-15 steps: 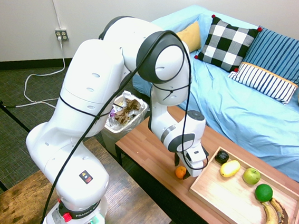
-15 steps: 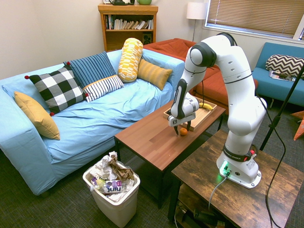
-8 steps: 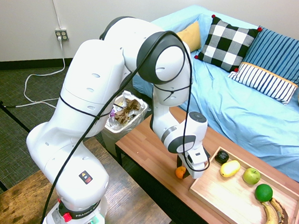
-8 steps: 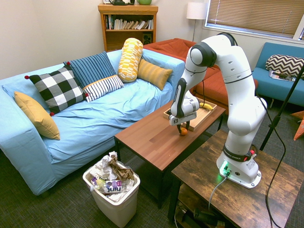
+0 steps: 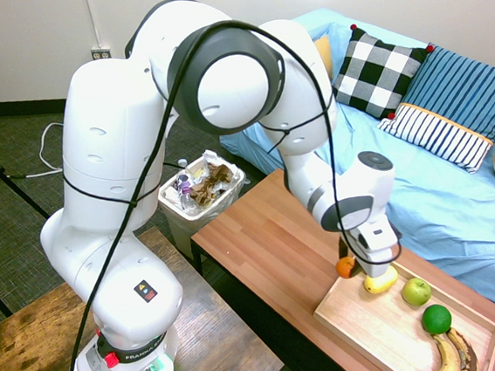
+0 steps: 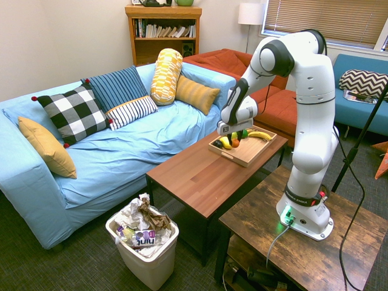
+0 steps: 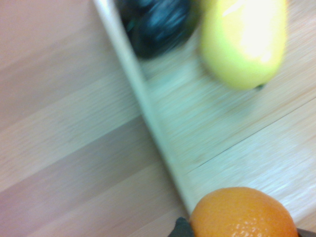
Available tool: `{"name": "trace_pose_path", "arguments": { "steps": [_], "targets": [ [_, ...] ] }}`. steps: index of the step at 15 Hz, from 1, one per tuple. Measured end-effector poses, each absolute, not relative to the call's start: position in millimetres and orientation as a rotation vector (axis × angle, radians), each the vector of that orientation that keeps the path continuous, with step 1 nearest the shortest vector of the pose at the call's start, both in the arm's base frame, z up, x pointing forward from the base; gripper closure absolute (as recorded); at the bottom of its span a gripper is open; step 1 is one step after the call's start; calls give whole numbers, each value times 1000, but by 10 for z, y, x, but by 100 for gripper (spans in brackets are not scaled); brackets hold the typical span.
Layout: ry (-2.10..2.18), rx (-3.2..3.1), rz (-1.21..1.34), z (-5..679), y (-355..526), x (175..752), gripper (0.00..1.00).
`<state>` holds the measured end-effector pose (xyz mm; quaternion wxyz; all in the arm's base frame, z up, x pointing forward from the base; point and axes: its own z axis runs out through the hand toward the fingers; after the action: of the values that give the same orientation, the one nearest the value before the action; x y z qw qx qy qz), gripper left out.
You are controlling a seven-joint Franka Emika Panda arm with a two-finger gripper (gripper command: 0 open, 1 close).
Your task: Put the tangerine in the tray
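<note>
Claw (image 5: pixel 351 264) clenched on the tangerine (image 5: pixel 346 267), lifted clear of the tabletop (image 5: pixel 268 240), hanging over the near rim of the tray (image 5: pixel 366 324). Beside it in the tray, a yellow fruit (image 5: pixel 380 280). Legible writing: "hint" on the bottle in the trash bin; wrist view blurred.

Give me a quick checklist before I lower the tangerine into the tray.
1. Tangerine held by end effector: ok, lifted off the table.
2. Tangerine above the tray: ok, about over its near rim; a little further in would be safer.
3. Landing spot bare: ok, bare wood beside the yellow fruit.
4. Clearance from green apple and lime: ok.
5. Grip firmness: cannot tell.
</note>
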<state>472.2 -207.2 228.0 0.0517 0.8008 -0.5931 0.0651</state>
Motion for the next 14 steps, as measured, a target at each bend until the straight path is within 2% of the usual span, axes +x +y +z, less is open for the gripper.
{"name": "trace_pose_path", "arguments": {
  "steps": [3,6,10,14],
  "targets": [
    [-1905,2319,233,2358,-2794,4665,100],
    [-1989,2211,205,2031,-3241,4590,100],
    [-2056,2162,178,1482,-3340,4683,100],
    [-2086,2140,189,1296,-3431,4824,100]
  ]
}}
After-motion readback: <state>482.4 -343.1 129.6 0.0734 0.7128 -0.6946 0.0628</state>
